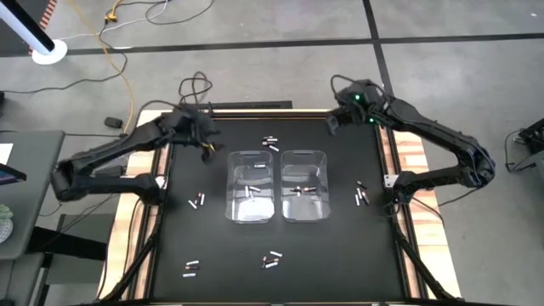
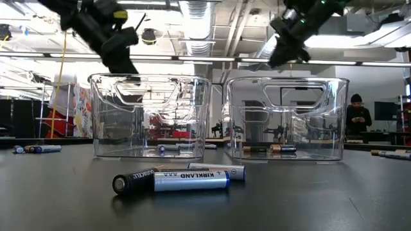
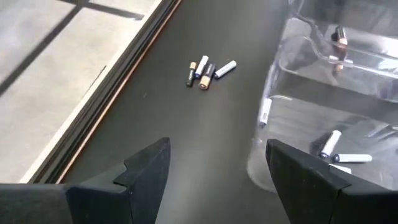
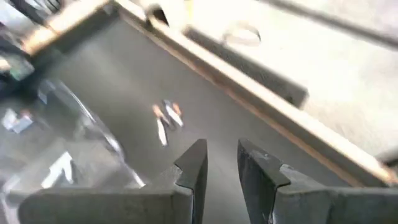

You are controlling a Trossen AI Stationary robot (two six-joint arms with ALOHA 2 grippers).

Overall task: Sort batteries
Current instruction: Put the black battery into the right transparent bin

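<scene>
**Both arms up, batteries scattered**

I see the left gripper [image 3: 211, 171] hanging wide and empty above the mat beside the left bin [image 1: 250, 186]. My right gripper [image 4: 221, 168] hovers near the far edge, fingers narrow, nothing between them. Batteries [image 1: 270, 143] lie in small clusters around the bins; a few white ones sit in the left bin, dark ones in the right bin [image 1: 304, 184].
</scene>
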